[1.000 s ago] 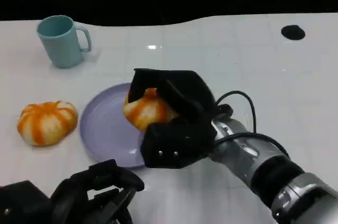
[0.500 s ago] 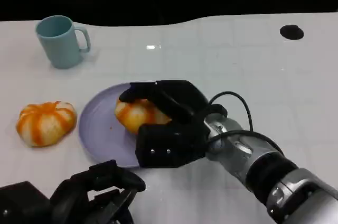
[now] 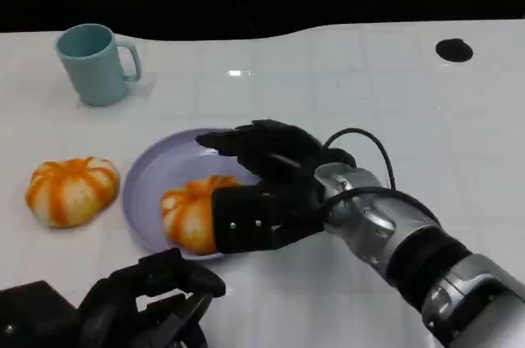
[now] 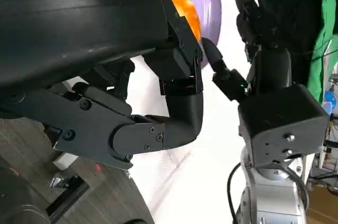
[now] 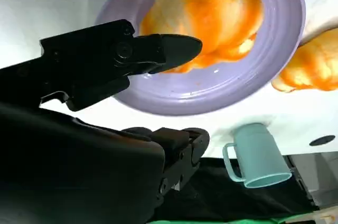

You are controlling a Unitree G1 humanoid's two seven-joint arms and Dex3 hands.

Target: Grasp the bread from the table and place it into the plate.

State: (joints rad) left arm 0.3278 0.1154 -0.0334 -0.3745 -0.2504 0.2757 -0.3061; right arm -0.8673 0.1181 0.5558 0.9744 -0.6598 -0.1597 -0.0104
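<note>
Released since the earlier frame, the orange-striped round bread [image 3: 190, 214] lies lower left in the lilac round plate [image 3: 156, 169], the right hand [image 3: 264, 188] spread empty above; placing looks done. Right wrist view: bread [image 5: 203, 15] free of fingers [image 5: 169, 49].

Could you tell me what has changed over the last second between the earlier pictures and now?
The right hand lowered the bread it was carrying and let it go: the bread now lies on the purple plate, toward its near side, and the fingers have opened above it. The second bread on the table, the teal mug and the left hand stayed where they were.
</note>
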